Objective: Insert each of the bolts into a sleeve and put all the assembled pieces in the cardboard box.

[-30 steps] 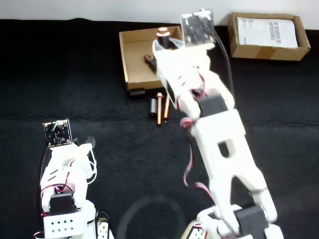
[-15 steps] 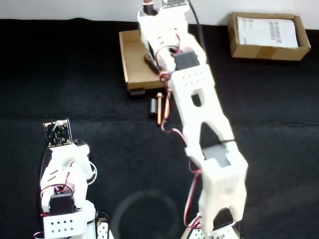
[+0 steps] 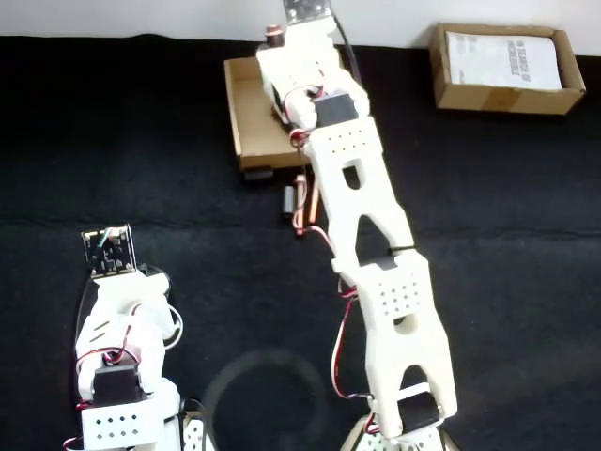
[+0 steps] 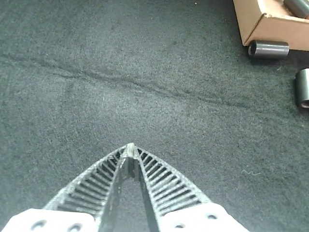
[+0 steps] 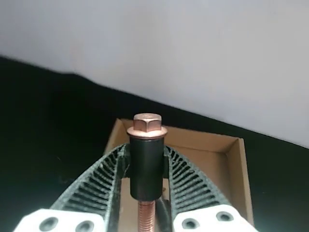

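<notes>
My right gripper (image 5: 147,155) is shut on a black sleeve (image 5: 146,169) with a copper bolt (image 5: 147,123) through it, held upright. The high view puts this right gripper (image 3: 277,49) over the far edge of the open cardboard box (image 3: 246,113). Two loose copper bolts (image 3: 301,202) lie side by side just in front of the box, beside a grey sleeve (image 3: 288,201). Another sleeve (image 3: 258,174) lies against the box's front wall. My left gripper (image 4: 129,151) is shut on nothing, low over the black mat, far from the sleeves (image 4: 268,49).
A second cardboard box (image 3: 507,68) with a white paper in it sits at the back right. The right arm (image 3: 362,216) stretches across the middle of the table. The left arm (image 3: 122,319) stays folded at the front left. White wall runs behind the table.
The right arm has swung left and stretched out, carrying the sleeved bolt to the box's far edge. The left arm has not moved.
</notes>
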{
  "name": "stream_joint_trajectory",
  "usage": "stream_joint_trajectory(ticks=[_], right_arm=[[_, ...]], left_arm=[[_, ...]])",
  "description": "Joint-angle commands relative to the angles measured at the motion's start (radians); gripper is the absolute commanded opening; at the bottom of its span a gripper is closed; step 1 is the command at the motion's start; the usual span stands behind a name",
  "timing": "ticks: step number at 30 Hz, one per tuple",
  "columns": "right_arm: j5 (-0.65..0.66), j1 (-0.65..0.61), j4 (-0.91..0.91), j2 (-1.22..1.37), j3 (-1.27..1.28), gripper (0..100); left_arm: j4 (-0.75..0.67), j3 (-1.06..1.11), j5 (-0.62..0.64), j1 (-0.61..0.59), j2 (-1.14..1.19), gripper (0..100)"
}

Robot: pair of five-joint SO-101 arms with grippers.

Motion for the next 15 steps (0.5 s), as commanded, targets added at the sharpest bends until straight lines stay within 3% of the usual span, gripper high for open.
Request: stream_joint_trajectory(ticks=[1, 15], right_arm=[[0.098, 0.016, 0.001, 0.010, -0.064, 1.2], [0.393, -0.030, -0.062, 0.246, -0.073, 1.3]], left_arm=[[0.003, 0.018, 0.002, -0.012, -0.002, 1], [-0.003, 0.018, 0.002, -0.050, -0.008, 1]])
